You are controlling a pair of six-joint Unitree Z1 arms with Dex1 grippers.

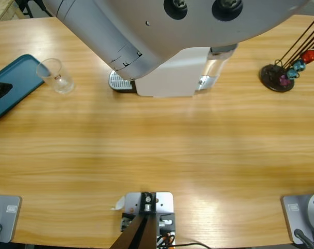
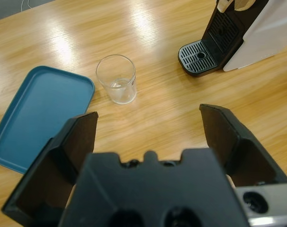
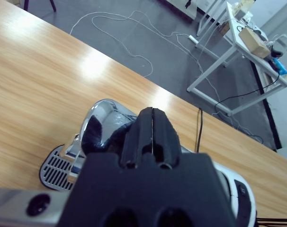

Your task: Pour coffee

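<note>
Left gripper [image 2: 148, 125] hangs wide open with nothing in it, aimed at the glass [image 2: 116, 79], which stands upright just ahead and a bit left, beside the teal tray [image 2: 34, 118]. Right gripper [image 3: 152, 127] is pinched closed over the coffee machine [image 3: 103, 118], so the left arm's nearer the glass.

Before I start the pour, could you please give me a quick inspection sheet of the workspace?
Surface: wooden table, bare in the middle.
Job's things: empty glass upright beside the blue tray; coffee machine with drip grate unoccupied.
Clutter: capsule stand at the table's far right.
Grippers: left gripper open, above the table short of the glass; right gripper shut, over the machine's top.
Cables: white cable on the floor.
Surroundings: white-framed side table with boxes.
</note>
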